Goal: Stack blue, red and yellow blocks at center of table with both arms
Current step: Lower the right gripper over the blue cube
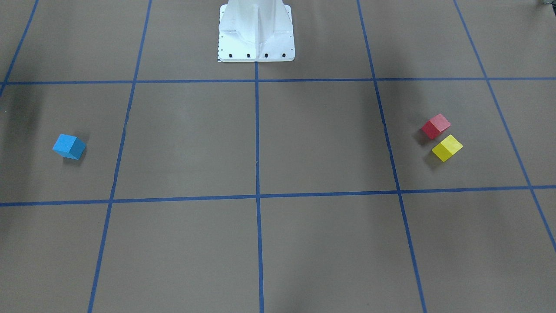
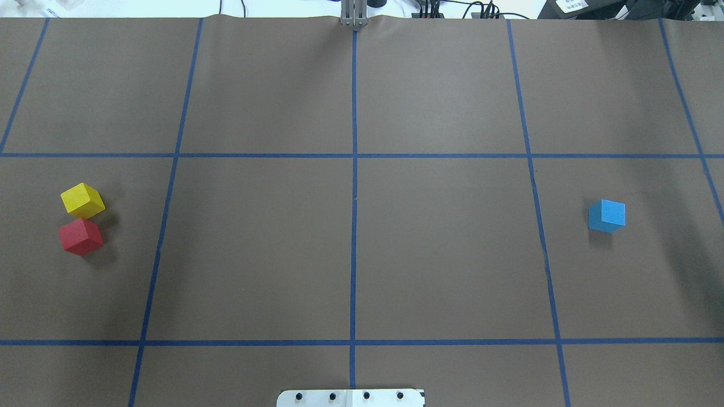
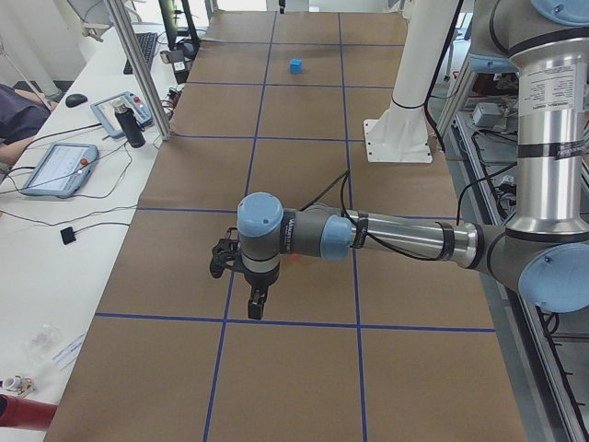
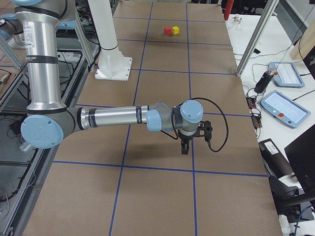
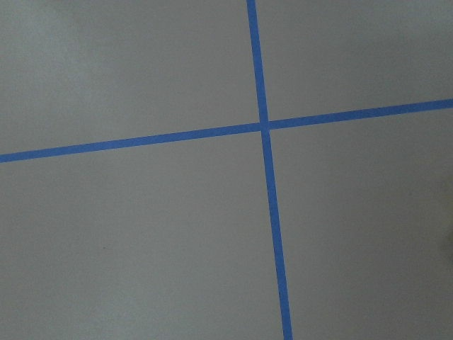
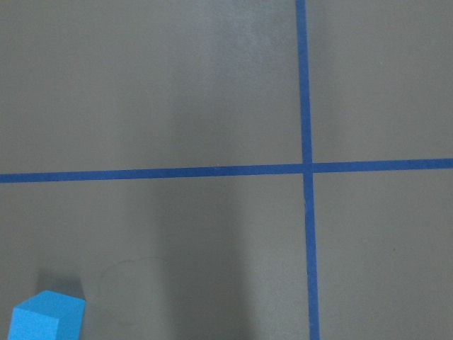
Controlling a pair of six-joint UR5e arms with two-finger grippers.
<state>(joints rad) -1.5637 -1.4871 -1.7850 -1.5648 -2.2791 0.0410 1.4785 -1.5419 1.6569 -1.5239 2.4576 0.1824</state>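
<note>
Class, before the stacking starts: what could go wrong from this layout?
1. The red block and yellow block sit very close together, so a grasp on one may knock the other.
2. The blue block lies far on the other side; the left arm and right arm, meeting at the centre, might collide.

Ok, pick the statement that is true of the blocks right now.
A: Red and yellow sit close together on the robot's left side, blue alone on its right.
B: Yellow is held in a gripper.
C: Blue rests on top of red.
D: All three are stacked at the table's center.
A: the overhead view shows the yellow block and red block close together at left, and the blue block alone at right.
</note>
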